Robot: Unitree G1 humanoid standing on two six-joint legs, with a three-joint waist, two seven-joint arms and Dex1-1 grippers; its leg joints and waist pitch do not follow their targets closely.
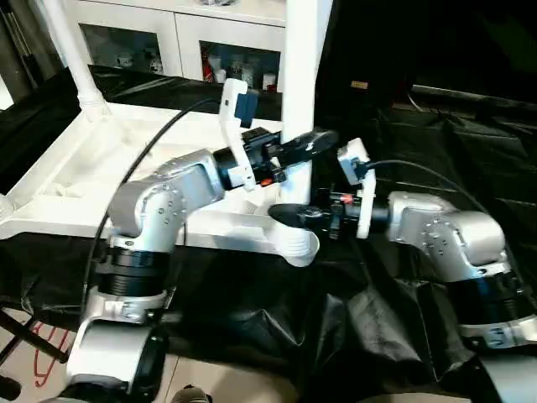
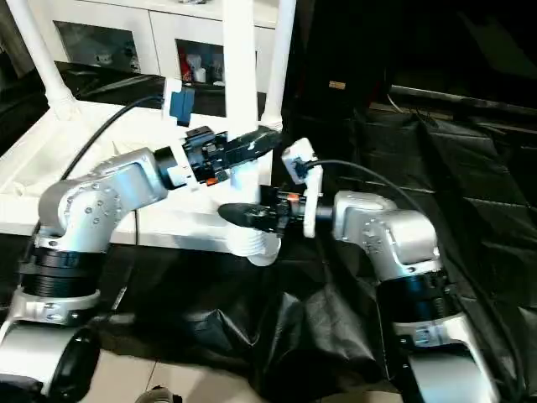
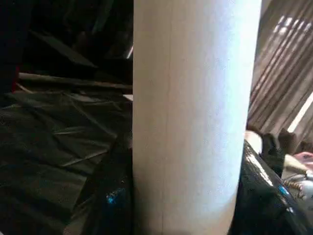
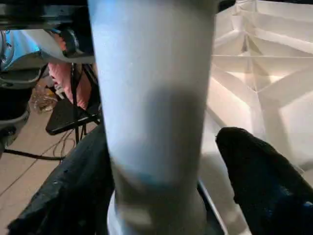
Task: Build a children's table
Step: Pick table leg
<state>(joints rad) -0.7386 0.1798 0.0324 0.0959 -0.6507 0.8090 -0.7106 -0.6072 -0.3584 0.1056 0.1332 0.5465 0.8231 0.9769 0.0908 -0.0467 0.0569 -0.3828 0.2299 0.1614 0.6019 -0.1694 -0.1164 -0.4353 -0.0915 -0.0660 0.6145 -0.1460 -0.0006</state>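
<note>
Tabletop (image 1: 67, 180) upside down on black sheeting (image 1: 436, 151), ribs up. Near-corner leg (image 1: 300, 75) held upright, not yet in its socket (image 1: 295, 242). Left gripper (image 1: 312, 143) clamped around leg higher up; right gripper (image 1: 289, 216) down by socket, fingers spread either side, not pinching.

Both silver forearms reach in toward the upright white leg (image 1: 300, 75) from either side. The left gripper (image 1: 312, 143) sits higher on that leg, its black fingers (image 3: 264, 196) closed around the tube. The right gripper (image 1: 295, 216) comes in level, lower down just above the leg's foot, fingers (image 4: 259, 171) spread with a gap on one side.
</note>
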